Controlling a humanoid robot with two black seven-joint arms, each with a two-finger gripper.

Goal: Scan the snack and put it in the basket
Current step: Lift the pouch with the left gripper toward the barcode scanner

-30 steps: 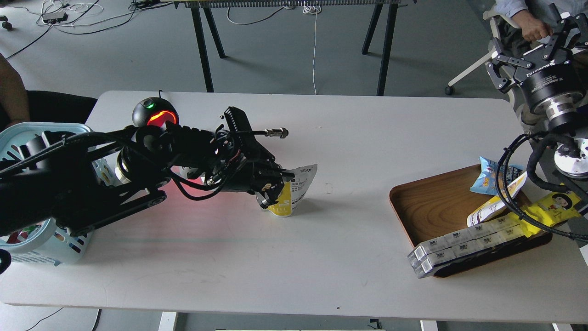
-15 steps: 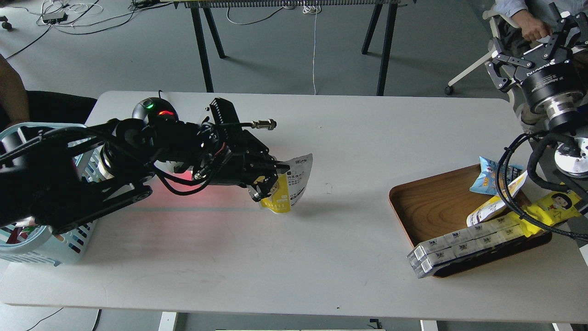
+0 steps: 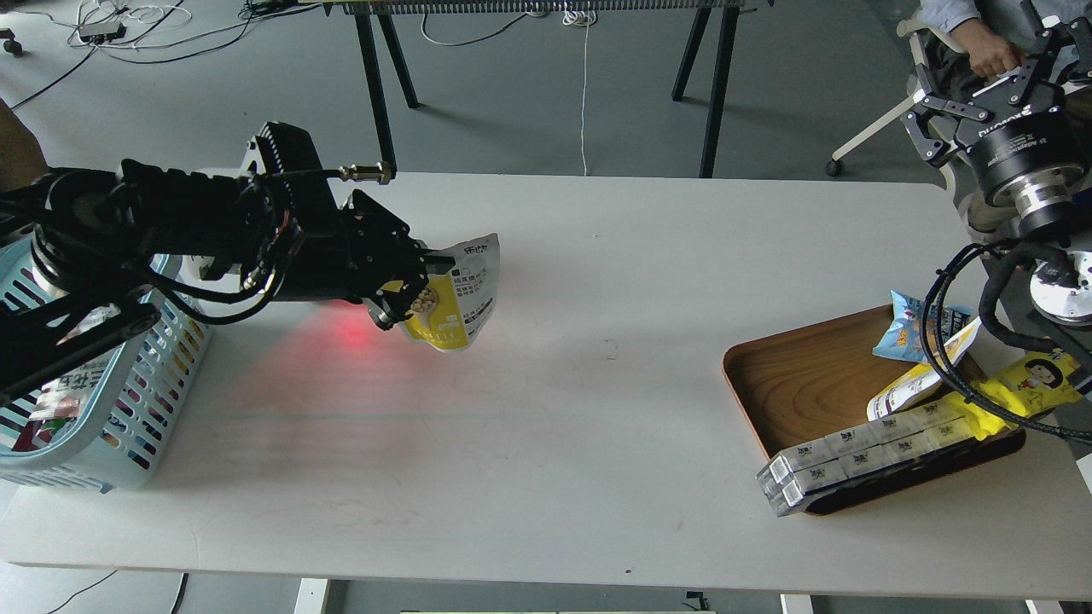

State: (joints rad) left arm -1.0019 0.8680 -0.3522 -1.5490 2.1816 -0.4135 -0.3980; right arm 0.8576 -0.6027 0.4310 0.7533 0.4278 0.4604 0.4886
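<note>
Left gripper (image 3: 408, 290) carries the snack (image 3: 452, 294) above the table's far-left part.

The left gripper is clenched on the snack's left side, and the pouch hangs tilted, clear of the table (image 3: 546, 409), with its white panel of black text facing right and its yellow front showing beige nuts. A red glow (image 3: 350, 333) lies on the tabletop just under the gripper. The basket (image 3: 128, 409) sits at the left edge, partly under the left arm, with packets inside. The right gripper (image 3: 981, 89) hangs off the far-right corner, fingers spread and holding nothing. A tray (image 3: 802, 375) near the right edge holds a blue packet (image 3: 909, 328), a yellow pack (image 3: 1028, 379) and long boxes (image 3: 862, 452).
</note>
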